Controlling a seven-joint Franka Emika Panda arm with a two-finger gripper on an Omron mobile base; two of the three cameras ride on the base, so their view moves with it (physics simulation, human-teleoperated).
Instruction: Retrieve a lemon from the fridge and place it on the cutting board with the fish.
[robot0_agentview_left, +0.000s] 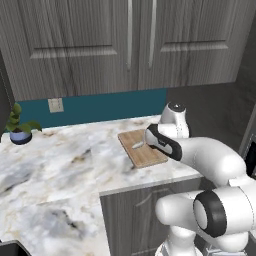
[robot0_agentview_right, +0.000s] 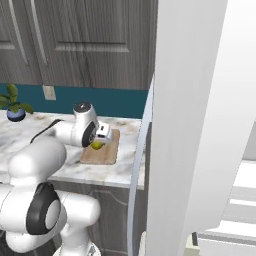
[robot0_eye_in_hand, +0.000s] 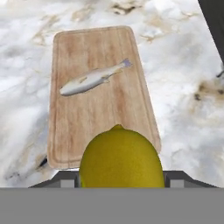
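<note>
The yellow lemon (robot0_eye_in_hand: 120, 158) sits between the fingers of my gripper (robot0_agentview_right: 100, 139), which is shut on it. In the right base view the lemon (robot0_agentview_right: 96, 145) hangs just above the near end of the light wooden cutting board (robot0_agentview_right: 106, 154). The hand view looks down on the cutting board (robot0_eye_in_hand: 98, 118), with the silvery fish (robot0_eye_in_hand: 92, 78) lying slantwise on its far half. In the left base view my arm covers the hand, while the cutting board (robot0_agentview_left: 145, 154) and fish (robot0_agentview_left: 137, 145) show beside it. The fridge's open white door (robot0_agentview_right: 192, 110) stands close on the right.
The board lies on a marble counter (robot0_agentview_left: 60, 165) near its right end. A small potted plant (robot0_agentview_left: 20, 129) stands at the back left, and a wall outlet (robot0_agentview_left: 55, 105) sits on the teal backsplash. Dark wood-grain cabinets (robot0_agentview_left: 100, 45) hang above.
</note>
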